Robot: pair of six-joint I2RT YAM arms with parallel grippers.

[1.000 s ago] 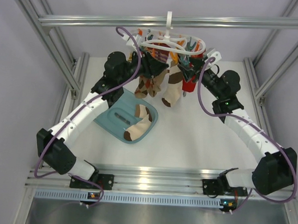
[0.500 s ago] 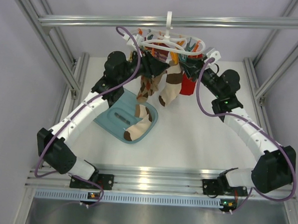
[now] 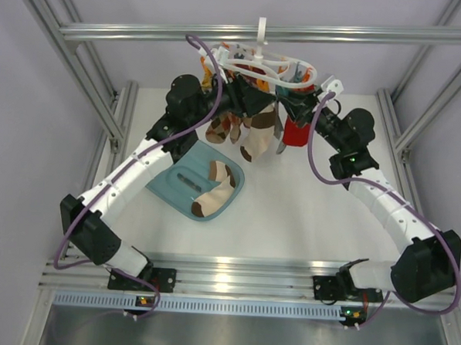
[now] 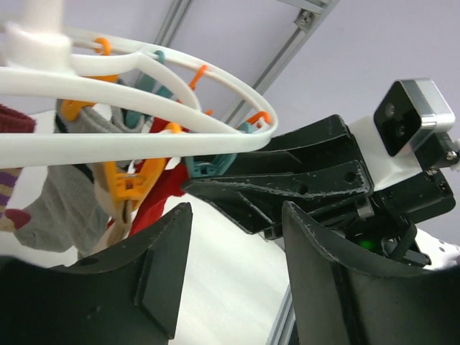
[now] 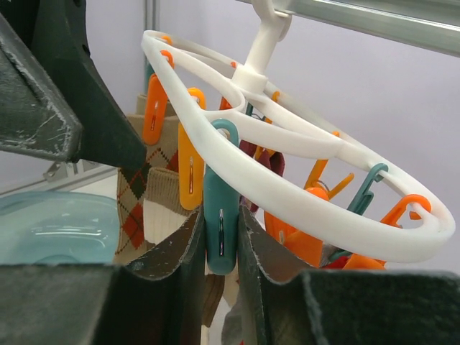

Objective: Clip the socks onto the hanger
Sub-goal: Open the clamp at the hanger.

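The white ring hanger hangs from the frame bar, with orange and teal pegs. My right gripper is shut on a teal peg at the ring's near rim, its fingers squeezing it. My left gripper is open and empty, just under the ring, facing the right gripper's fingers. One cream-and-tan sock dangles between both grippers; what holds its top is hidden. Its ribbed cuff shows behind the pegs. Another cream-and-tan sock lies in the teal tray.
Brown argyle socks and a red sock hang from the hanger, grey and dark red ones too. The aluminium frame bar runs above, with frame posts at both sides.
My left gripper has risen and moved right, close under the ring. The dangling cream sock and the other hung socks have lifted and swung slightly. The right gripper has stayed at the peg.
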